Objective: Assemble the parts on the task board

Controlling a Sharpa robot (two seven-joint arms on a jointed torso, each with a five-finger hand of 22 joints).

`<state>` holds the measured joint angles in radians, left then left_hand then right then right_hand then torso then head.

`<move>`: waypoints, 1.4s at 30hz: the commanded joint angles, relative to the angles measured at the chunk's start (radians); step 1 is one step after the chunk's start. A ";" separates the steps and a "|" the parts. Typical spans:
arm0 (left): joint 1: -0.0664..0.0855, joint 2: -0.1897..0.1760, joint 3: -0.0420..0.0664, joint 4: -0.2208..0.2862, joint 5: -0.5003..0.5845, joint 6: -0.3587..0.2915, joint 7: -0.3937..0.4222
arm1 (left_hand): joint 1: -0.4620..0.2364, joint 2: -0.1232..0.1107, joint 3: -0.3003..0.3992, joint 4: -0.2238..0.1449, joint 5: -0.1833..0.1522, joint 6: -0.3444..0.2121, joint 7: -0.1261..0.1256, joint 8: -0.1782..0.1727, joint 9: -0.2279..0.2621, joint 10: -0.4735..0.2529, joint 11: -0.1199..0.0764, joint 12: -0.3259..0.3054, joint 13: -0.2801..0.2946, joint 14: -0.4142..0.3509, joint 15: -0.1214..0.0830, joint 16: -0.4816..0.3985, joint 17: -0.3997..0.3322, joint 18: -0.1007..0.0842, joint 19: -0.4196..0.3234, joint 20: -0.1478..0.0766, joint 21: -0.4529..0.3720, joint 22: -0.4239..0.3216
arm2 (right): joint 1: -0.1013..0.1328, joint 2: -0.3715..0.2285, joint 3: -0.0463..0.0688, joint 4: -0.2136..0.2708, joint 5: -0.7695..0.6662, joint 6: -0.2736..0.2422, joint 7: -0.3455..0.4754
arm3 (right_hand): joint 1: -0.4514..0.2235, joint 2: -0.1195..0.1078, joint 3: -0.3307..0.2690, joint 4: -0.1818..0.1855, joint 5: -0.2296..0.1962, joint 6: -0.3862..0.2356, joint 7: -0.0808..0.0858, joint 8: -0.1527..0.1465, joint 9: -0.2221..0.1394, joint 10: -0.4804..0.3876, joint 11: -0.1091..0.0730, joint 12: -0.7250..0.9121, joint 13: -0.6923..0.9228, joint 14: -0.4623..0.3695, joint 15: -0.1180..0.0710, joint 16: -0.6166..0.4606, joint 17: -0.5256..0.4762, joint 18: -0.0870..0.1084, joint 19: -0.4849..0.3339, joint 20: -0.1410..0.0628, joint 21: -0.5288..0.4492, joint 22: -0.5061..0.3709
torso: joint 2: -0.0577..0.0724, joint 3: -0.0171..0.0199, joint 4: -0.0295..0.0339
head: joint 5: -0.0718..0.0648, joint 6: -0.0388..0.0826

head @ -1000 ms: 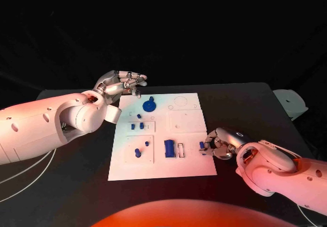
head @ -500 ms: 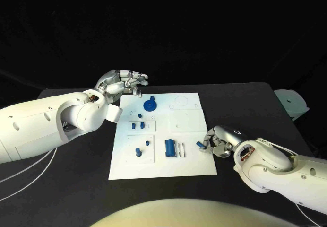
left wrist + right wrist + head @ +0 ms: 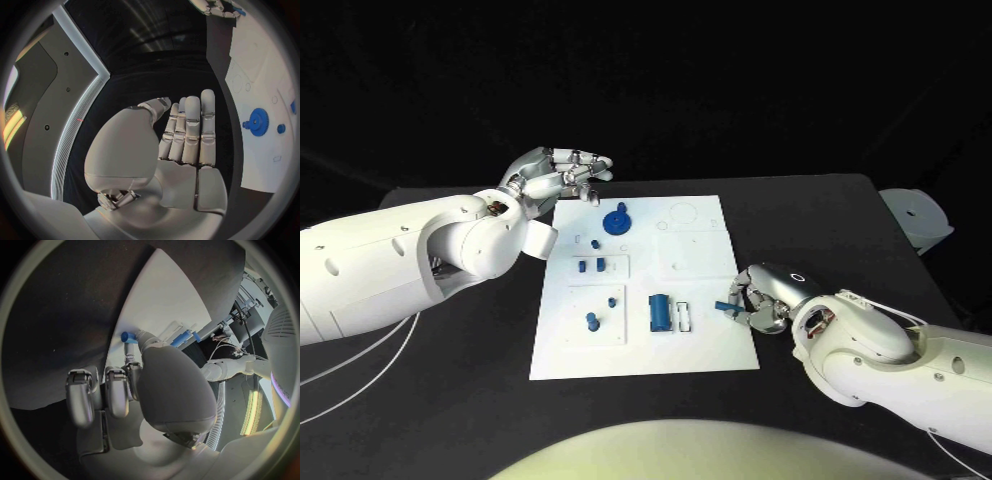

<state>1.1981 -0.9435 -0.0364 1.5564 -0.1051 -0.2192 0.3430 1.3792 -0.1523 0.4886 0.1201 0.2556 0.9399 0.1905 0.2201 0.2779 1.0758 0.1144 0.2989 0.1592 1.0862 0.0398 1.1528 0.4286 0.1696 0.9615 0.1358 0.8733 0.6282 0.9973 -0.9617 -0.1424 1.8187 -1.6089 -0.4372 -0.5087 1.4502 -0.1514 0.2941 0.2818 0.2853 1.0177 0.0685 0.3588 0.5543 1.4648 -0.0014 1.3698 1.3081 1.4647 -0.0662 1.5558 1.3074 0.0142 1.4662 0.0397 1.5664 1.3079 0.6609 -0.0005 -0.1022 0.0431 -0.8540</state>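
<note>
Head view: right hand (image 3: pixel 764 298) pinches blue part (image 3: pixel 727 306); fingertips hide its shape.

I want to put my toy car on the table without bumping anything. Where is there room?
The black table is bare right of the task board, beyond the right hand. It's also bare in front of the board's near edge. It's crowded by the board's far-left corner, where the left hand hovers, and around the blue parts.

A black table (image 3: pixel 848 230) with white cables (image 3: pixel 358 365) at its edge.
</note>
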 commanded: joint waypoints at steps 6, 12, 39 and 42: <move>0.001 0.001 0.001 0.003 0.004 0.013 0.003 | -0.003 0.007 -0.001 0.006 0.005 -0.009 -0.001 0.007 -0.001 -0.007 0.003 0.006 0.002 -0.003 0.004 0.002 -0.001 0.014 0.010 0.001 -0.005 -0.002 | -0.006 -0.006 -0.007 0.031 0.026 0.014 -0.029 | -0.106 -0.033 0.138 -0.053 0.128 0.001 -0.006 0.026 0.032 0.016 -0.011 0.003 0.153 0.096 -0.009 -0.005 0.216 -0.014 0.105 -0.007 0.004 0.263 | -0.001 0.0001 0.0014 | 0.001 0.001; 0.001 0.001 0.001 0.003 0.004 0.013 0.003 | -0.003 0.007 -0.001 0.006 0.005 -0.009 -0.001 0.007 -0.001 -0.007 0.003 0.006 0.002 -0.003 0.004 0.002 -0.001 0.014 0.010 0.001 -0.005 -0.002 | 0.002 -0.002 -0.006 0.052 0.056 -0.020 -0.029 | -0.128 -0.037 0.162 -0.062 0.102 -0.003 -0.008 0.034 0.045 0.019 -0.013 0.006 0.155 0.097 -0.011 -0.003 0.219 -0.014 0.105 -0.009 0.004 0.263 | 0.000 0.0004 0.0004 | 0.002 0.000; 0.001 0.004 0.001 0.004 0.004 0.015 0.002 | -0.001 0.007 0.000 0.006 0.005 -0.010 -0.002 0.007 -0.001 -0.009 0.002 0.007 0.002 -0.003 0.004 0.002 -0.001 0.015 0.011 0.001 -0.006 -0.003 | -0.002 0.114 -0.003 0.035 0.216 -0.042 -0.004 | -0.228 -0.039 0.176 -0.038 -0.011 0.002 -0.009 0.045 0.063 0.024 -0.013 0.011 0.159 0.098 -0.011 -0.002 0.223 -0.014 0.105 -0.010 0.004 0.263 | 0.000 0.0003 0.0009 | 0.012 -0.011; 0.001 0.004 0.001 0.004 0.004 0.015 0.001 | -0.001 0.006 0.000 0.006 0.005 -0.010 -0.001 0.007 -0.001 -0.009 0.002 0.008 0.002 -0.003 0.004 0.002 -0.001 0.015 0.011 0.001 -0.006 -0.003 | -0.004 0.124 -0.003 0.027 0.220 -0.033 -0.006 | -0.240 -0.039 0.173 -0.032 -0.026 0.004 -0.009 0.046 0.064 0.025 -0.013 0.011 0.159 0.098 -0.011 -0.002 0.223 -0.014 0.105 -0.010 0.004 0.263 | 0.000 -0.0003 0.0004 | 0.012 -0.011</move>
<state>1.1982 -0.9417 -0.0365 1.5571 -0.1050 -0.2188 0.3395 1.3792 -0.1524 0.4886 0.1201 0.2556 0.9364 0.1871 0.2250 0.2779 1.0723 0.1180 0.3028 0.1598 1.0862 0.0398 1.1528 0.4288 0.1695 0.9650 0.1394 0.8733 0.6262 0.9947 -0.8406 -0.1454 1.8489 -1.4117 -0.4965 -0.5222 1.2196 -0.1910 0.4663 0.2443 0.2627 1.0190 0.0597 0.3991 0.6176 1.4651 -0.0088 1.3764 1.3077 1.4684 -0.0700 1.5558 1.3080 0.0142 1.4662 0.0397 1.5664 1.3074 0.6611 -0.0007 -0.1007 0.0549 -0.8653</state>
